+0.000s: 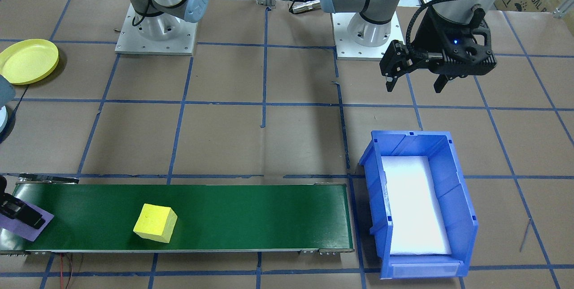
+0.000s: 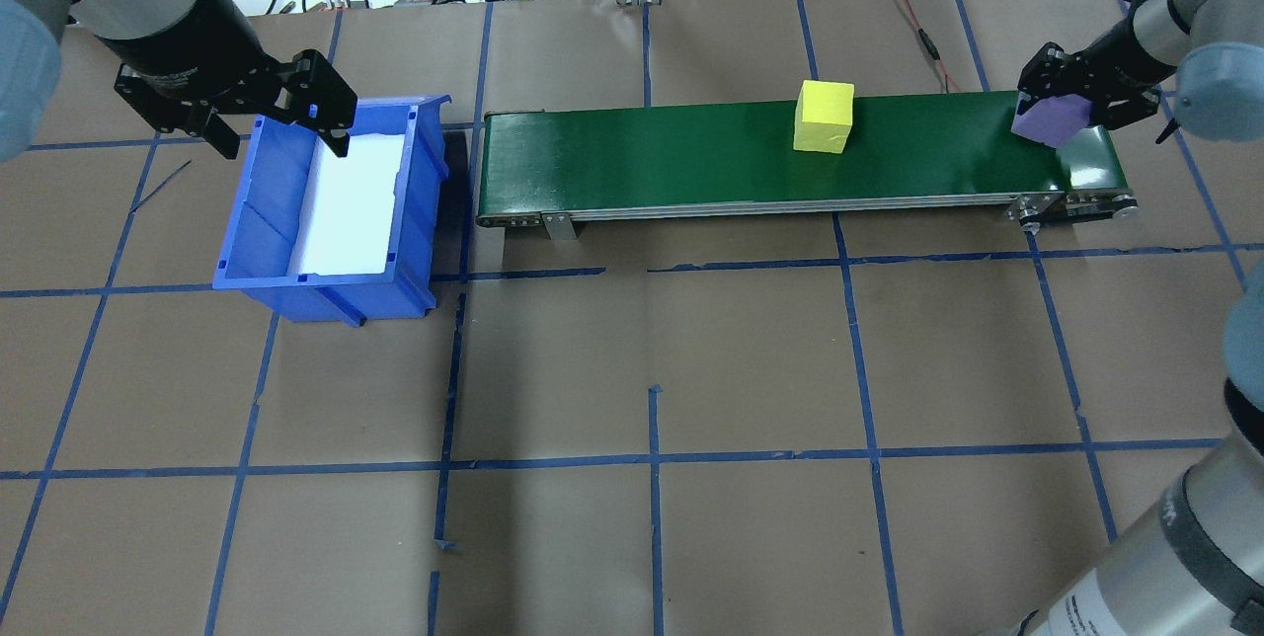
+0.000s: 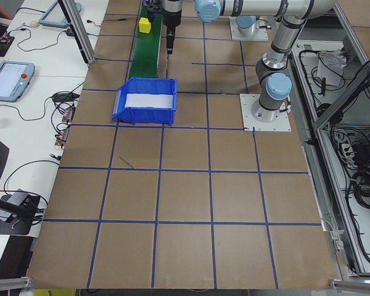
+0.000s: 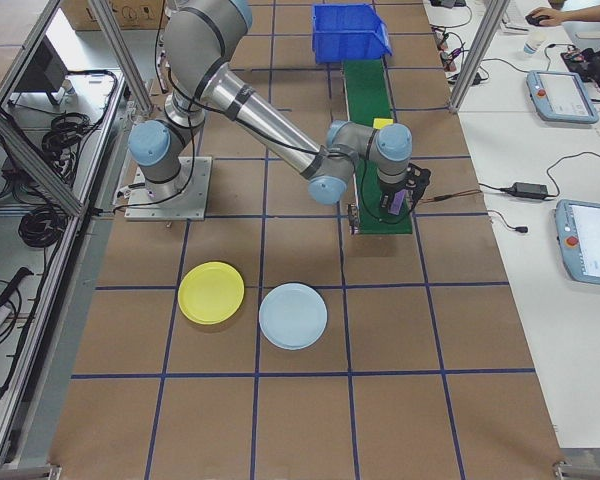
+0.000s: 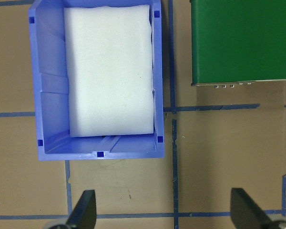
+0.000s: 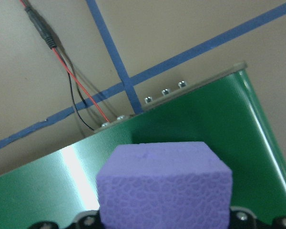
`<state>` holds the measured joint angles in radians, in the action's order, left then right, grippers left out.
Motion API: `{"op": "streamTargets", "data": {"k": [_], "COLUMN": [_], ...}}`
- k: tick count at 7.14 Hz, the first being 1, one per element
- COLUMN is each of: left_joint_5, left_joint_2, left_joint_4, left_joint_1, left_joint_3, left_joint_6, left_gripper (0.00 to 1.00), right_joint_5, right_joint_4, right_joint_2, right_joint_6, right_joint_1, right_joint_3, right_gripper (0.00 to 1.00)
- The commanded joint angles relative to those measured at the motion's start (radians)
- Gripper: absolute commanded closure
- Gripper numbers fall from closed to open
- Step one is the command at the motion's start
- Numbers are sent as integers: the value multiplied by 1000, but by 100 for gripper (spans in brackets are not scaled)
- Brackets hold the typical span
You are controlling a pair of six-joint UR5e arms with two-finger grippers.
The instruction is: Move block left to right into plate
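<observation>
A: Where is the block right now?

B: The purple block (image 2: 1053, 119) sits in the right gripper (image 2: 1086, 88), fingers clamped on its sides, at the 3 o'clock end of the green conveyor (image 2: 691, 157) in the overhead view. I cannot tell whether it rests on the belt or hangs just above it.

A: And the other one?

B: A yellow block (image 2: 825, 117) stands free on the belt, toward 9 o'clock of the purple one, well apart from it.

A: How will the purple one handle?

B: The wrist view shows a pitted, cellular surface (image 6: 164, 183), so I judge it foam: light, soft, grippy rather than slippery, hardly fragile. A squeeze across two opposite flat faces near mid-height should hold; too hard would dent it.

A: The left arm?

B: The left gripper (image 1: 415, 83) hovers with fingers spread wide, holding nothing, just beside the blue bin (image 1: 466, 217).

A: The plates?

B: A yellow plate (image 4: 211, 293) and a pale blue plate (image 4: 293, 316) lie on the table, near each other, apart from the conveyor.
</observation>
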<state>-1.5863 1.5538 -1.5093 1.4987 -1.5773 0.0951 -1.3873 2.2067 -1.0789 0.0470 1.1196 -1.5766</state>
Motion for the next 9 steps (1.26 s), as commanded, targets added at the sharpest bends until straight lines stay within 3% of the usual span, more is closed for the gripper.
{"op": "streamTargets", "data": {"k": [1, 3, 6, 7, 8, 9], "left_joint_5": [0, -1, 0, 0, 0, 0], "left_joint_2": [0, 0, 3, 3, 6, 14], "left_joint_4": [0, 1, 11, 11, 14, 29], "left_joint_1": [0, -2, -3, -3, -3, -3], "left_joint_3": [0, 0, 2, 3, 5, 6], "left_joint_6": [0, 2, 2, 0, 0, 2], "left_gripper": [0, 0, 0, 0, 0, 0], "right_joint_5": [-175, -188, -197, -241, -272, -271], "right_joint_4": [-66, -249, -194, -176, -145, -144], "right_joint_2": [-90, -125, -107, -72, -50, -50], "right_joint_6": [158, 368, 657, 683, 683, 682], "right_joint_1": [-77, -331, -533, -549, -549, -549], "right_joint_3": [-14, -51, -77, -80, -95, -123], "right_gripper": [76, 76, 75, 69, 57, 3]}}
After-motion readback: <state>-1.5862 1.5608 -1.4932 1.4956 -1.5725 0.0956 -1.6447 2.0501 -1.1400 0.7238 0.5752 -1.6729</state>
